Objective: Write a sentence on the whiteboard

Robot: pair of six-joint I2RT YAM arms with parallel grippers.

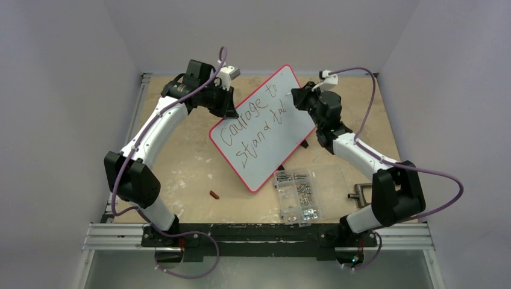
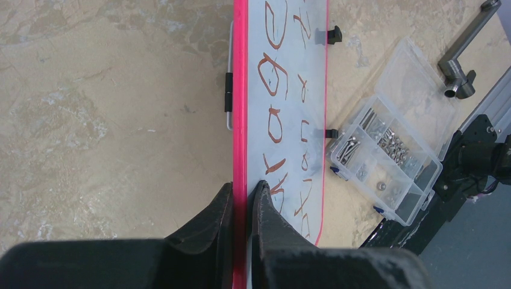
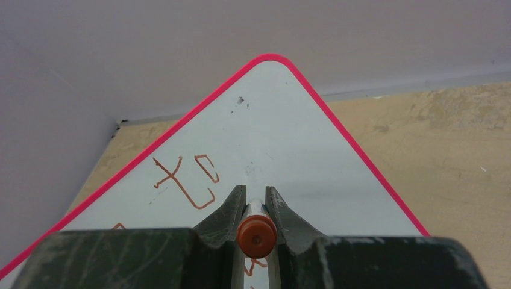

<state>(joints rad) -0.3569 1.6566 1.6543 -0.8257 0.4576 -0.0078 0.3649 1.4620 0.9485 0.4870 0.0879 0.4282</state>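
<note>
Closed black left gripper (image 2: 244, 188) pinches the whiteboard (image 2: 314, 90) by its pink rim at bottom centre of its view; the right gripper (image 3: 255, 190) clamps a red-capped marker (image 3: 256, 236). Mid-frame from above, the sentence (image 1: 256, 123) reads "Courage to stand tal" in two lines.

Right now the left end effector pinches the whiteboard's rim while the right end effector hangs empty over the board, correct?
Not empty: the right end effector is shut on a marker, its red-brown end visible in the right wrist view. The left end effector does pinch the rim of the whiteboard.
</note>
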